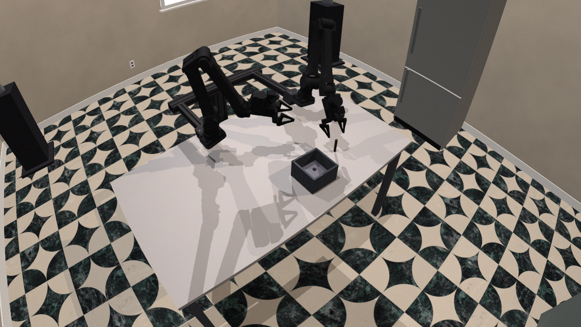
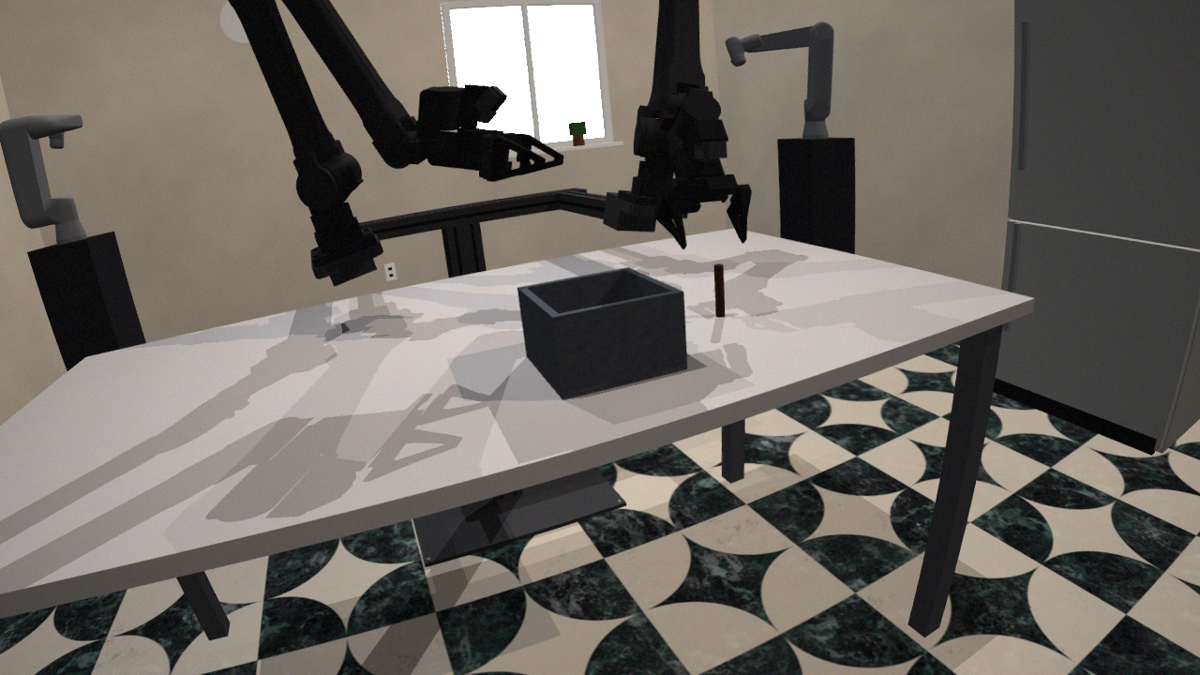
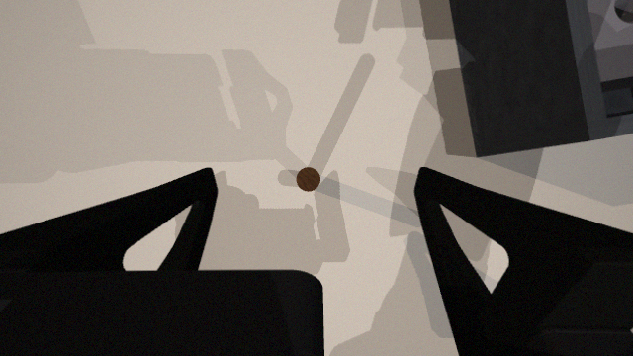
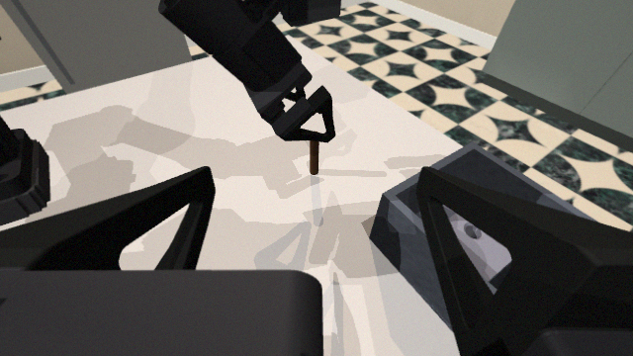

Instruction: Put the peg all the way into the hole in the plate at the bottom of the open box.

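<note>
No readable text, label, brand, number or sign on anything in any view.

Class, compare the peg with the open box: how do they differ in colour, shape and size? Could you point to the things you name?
Colour: the peg (image 1: 335, 145) (image 2: 719, 290) (image 3: 308, 179) (image 4: 314, 159) is brown, while the open box (image 1: 302, 175) (image 2: 612, 352) (image 3: 519, 79) (image 4: 403, 242) is dark grey.
Shape: the peg is a round rod; the box is four-sided and hollow.
Size: the peg is far narrower than the box.
Shared: both stand upright on the table (image 1: 162, 203) (image 2: 822, 352) (image 3: 148, 25) (image 4: 173, 99).
</note>
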### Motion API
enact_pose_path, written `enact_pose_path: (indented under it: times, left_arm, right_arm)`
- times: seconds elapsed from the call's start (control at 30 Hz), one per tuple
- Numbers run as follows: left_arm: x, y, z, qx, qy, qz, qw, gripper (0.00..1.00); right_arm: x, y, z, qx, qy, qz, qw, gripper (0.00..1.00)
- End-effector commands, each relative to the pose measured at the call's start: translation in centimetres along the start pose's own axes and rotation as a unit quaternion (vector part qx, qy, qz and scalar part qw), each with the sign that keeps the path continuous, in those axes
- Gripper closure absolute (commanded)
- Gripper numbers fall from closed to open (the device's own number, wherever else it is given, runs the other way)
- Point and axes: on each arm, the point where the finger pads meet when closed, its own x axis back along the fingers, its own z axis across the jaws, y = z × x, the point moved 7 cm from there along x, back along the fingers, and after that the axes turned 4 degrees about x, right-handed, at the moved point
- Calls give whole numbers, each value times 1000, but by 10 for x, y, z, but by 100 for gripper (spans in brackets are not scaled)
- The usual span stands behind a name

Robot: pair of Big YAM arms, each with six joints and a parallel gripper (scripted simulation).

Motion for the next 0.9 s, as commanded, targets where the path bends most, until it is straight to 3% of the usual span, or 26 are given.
enact_pose_path:
  times: [0.0, 0.13, 0.17, 0.23, 0.37, 0.4, 0.67, 0.87]
  left_arm:
    - [0, 0, 1, -7, 0, 5, 1000, 0]
    - [0, 0, 1, -7, 0, 5, 1000, 0]
    - [0, -3, 1, -3, 0, 9, 1000, 11]
    - [0, -3, 1, -3, 0, 9, 1000, 11]
    - [-5, 12, -7, 63, 3, 14, 998, 57]
    - [-6, 13, -7, 88, 8, 21, 996, 63]
    - [-14, 32, -16, 272, 104, 75, 954, 63]
    - [-16, 32, -22, 311, 143, 90, 935, 63]
  right_arm:
    - [-5, 16, -1, -8, -5, -29, 1000, 0]
    - [-5, 16, -1, -8, -5, -29, 1000, 0]
    - [-5, 16, -1, -8, -5, -29, 1000, 0]
    - [-5, 16, -1, -8, -5, -29, 1000, 0]
    - [-5, 16, -1, -8, -5, -29, 1000, 0]
    - [-5, 16, -1, -8, -5, -29, 1000, 0]
    - [-5, 16, -1, -8, -5, -29, 1000, 0]
    - [-5, 16, -1, -8, -5, -29, 1000, 0]
